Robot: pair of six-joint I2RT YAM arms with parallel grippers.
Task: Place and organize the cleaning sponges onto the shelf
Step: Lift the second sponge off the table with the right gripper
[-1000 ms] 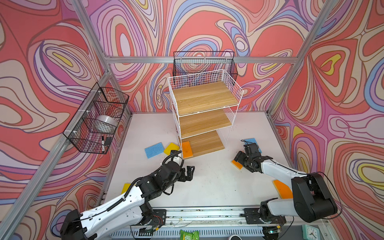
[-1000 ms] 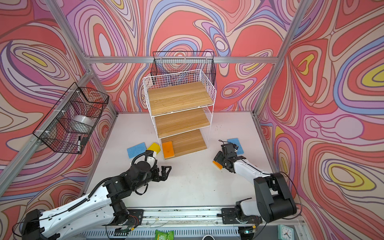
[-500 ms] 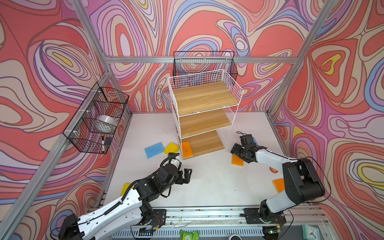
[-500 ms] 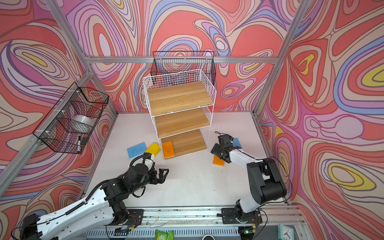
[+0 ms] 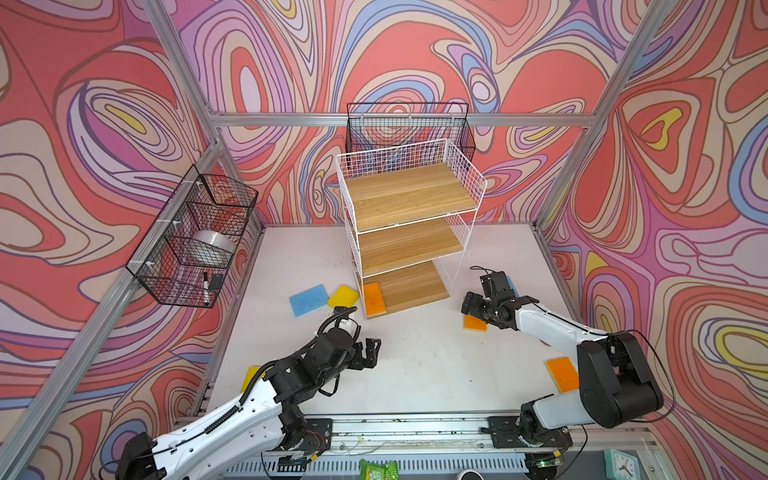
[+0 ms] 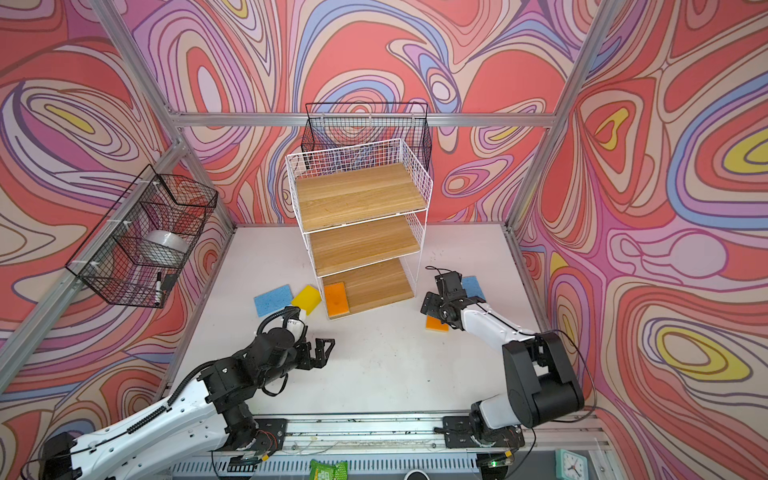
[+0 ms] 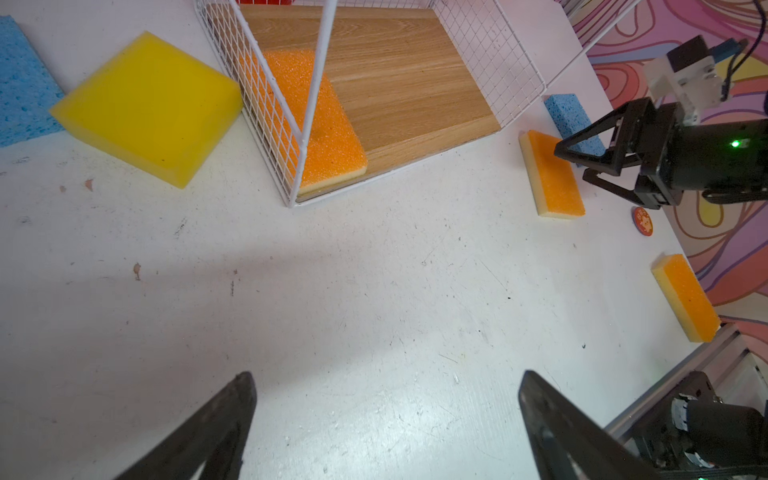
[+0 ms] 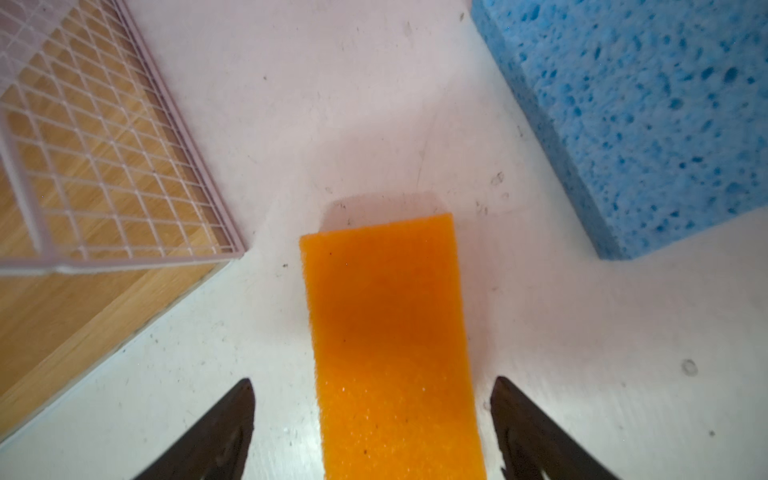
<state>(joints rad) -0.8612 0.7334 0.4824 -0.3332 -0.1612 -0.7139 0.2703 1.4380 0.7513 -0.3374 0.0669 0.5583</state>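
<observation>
Orange sponge point(image 8: 390, 332) lay flat on bench point(image 5: 415, 374) near shelf point(image 5: 411, 286) corner — right jaws apart either side, not touching; blue sponge point(image 8: 648, 124) beside. Left jaws apart over open bench.

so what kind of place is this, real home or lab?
Most likely a lab robot cell, not a home: an aluminium frame boxes in the white table, swirl-printed wall panels surround it, and the left arm and right arm are mounted on a rail.
</observation>
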